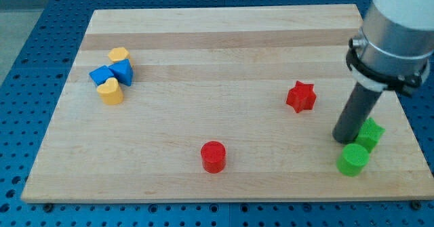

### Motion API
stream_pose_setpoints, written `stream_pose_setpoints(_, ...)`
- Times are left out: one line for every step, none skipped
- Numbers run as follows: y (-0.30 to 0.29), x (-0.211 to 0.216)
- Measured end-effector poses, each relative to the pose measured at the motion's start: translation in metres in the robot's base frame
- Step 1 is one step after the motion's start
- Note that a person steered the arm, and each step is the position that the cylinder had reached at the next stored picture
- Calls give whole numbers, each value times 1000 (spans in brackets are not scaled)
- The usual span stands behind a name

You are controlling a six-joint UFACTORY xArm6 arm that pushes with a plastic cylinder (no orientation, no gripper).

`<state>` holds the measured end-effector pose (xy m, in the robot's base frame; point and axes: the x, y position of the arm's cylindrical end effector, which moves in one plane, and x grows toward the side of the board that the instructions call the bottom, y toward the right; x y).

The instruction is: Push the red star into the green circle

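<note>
The red star (301, 96) lies on the wooden board (224, 44) at the view's right of centre. The green circle (353, 159) sits near the board's bottom right corner, with a green star (371, 133) touching it just above and to the right. My tip (342, 139) stands on the board at the green star's left edge, just above the green circle and below and to the right of the red star, a short gap from it.
A red cylinder (213, 156) stands at the bottom centre. At the upper left is a cluster: a yellow heart, a yellow hexagon and two blue blocks (102, 75) (124, 71). The board's right edge is close to the green blocks.
</note>
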<state>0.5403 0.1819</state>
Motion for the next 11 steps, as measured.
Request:
stream_pose_setpoints(0,4)
stream_pose_setpoints(5,-25)
stream_pose_setpoints(11,-74)
stream_pose_setpoints(-4,-96)
stream_pose_setpoints(-42,-99)
stream_pose_setpoints(-87,-99)
stream_pose_setpoints(-88,-105)
stream_pose_setpoints(-91,-137)
stream_pose_setpoints(-142,-143)
stream_pose_setpoints(-159,-113)
stream_pose_setpoints(-150,-93)
